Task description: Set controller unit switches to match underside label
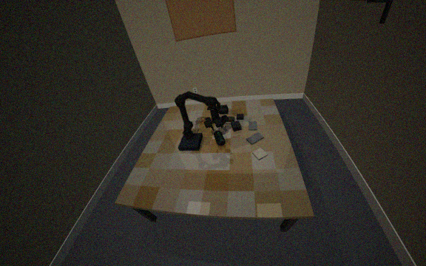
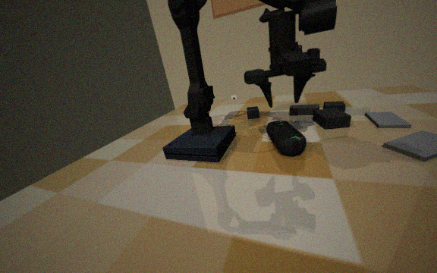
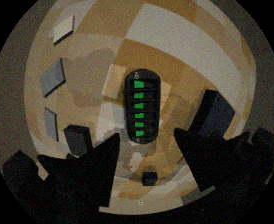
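Note:
The dark controller unit [image 1: 219, 137] [image 2: 286, 139] [image 3: 142, 106] sits on its base on the bench, switches up. In the wrist view its six rockers form a column, each with a green part on the left half and a dark part on the right; which ends are pressed down I cannot tell. The label underneath is hidden. My gripper [image 2: 284, 104] [image 3: 148, 133] is open and empty, its fingers pointing down above and behind the unit, touching nothing. In the top view the fingers are too small and dark to make out.
A dark block [image 2: 331, 118] [image 3: 78, 140] and smaller dark blocks lie behind the unit. A small cube [image 2: 253, 112] [image 3: 149, 178] lies at the back left. Grey flat plates [image 1: 255, 138] [image 2: 423, 145] and a pale plate [image 1: 259, 154] lie to the right. The arm's base [image 2: 199, 144] stands left.

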Controlling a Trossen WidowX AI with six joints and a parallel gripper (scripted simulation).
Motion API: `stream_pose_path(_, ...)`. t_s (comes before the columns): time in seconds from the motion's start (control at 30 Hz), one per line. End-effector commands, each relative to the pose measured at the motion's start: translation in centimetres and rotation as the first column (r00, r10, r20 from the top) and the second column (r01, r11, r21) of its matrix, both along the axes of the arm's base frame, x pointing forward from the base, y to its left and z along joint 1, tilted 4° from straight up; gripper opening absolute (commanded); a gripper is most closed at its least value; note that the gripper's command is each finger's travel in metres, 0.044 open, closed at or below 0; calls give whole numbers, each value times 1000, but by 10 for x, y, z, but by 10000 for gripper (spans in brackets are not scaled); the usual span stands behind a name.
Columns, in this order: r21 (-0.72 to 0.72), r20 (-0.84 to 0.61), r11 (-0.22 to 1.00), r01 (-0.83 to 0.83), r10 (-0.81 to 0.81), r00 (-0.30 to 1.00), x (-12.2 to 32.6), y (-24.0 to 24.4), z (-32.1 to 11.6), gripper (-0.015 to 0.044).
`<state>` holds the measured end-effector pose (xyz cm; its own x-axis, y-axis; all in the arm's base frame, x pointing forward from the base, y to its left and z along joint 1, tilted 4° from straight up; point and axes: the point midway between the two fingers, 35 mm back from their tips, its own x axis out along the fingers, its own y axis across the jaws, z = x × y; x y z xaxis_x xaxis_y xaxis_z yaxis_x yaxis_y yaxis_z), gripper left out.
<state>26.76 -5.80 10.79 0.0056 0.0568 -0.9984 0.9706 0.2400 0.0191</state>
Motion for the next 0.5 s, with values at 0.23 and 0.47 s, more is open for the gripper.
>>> stream_pose_path(0.23, 0, -2, 1000, -4, 4, 1000, 0, 0, 1, 46)
stream_pose_path(0.47, 0, -2, 1000, -4, 4, 1000, 0, 0, 1, 0)
